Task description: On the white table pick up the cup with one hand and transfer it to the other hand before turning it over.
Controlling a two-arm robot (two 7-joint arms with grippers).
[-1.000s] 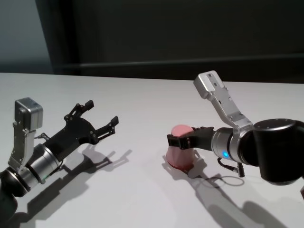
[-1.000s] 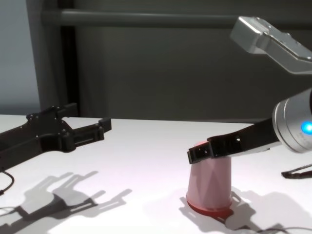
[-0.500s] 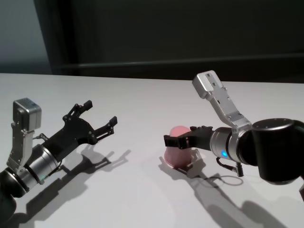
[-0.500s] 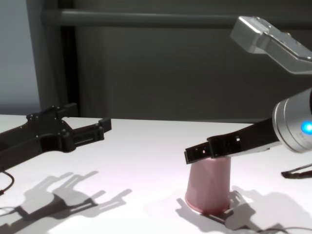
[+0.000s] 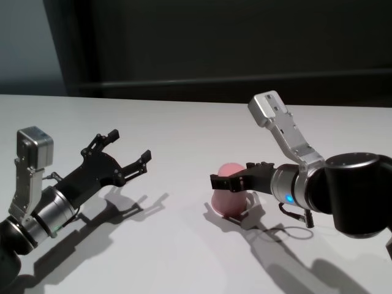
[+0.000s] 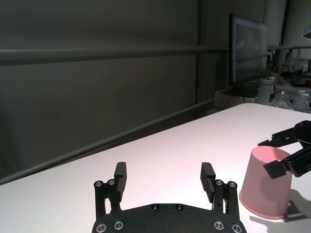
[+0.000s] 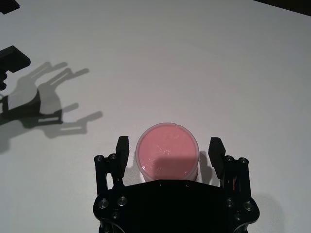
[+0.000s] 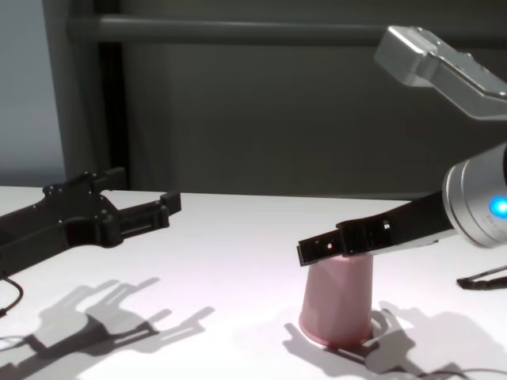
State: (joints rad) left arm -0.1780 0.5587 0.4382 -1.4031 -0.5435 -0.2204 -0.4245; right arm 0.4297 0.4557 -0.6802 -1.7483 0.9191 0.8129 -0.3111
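The pale-pink cup (image 5: 229,196) stands mouth down on the white table (image 5: 184,131), its flat base facing up (image 7: 167,154). My right gripper (image 5: 235,177) is open around its upper part, one finger on each side with a small gap to the wall in the right wrist view. From the chest view the cup (image 8: 337,305) shows below the right gripper's near finger (image 8: 317,248). My left gripper (image 5: 130,145) hovers open and empty well to the cup's left, pointing past it. In the left wrist view the cup (image 6: 268,184) appears beyond the left gripper (image 6: 164,171).
A dark wall with a horizontal rail (image 8: 238,32) runs behind the table's far edge. A monitor (image 6: 248,48) and clutter sit far off past one table end. A thin cable's shadow loops on the table under my right forearm.
My right gripper's jaws have spread apart and let go of the cup. The cup has settled flat onto the table. The left arm has barely moved.
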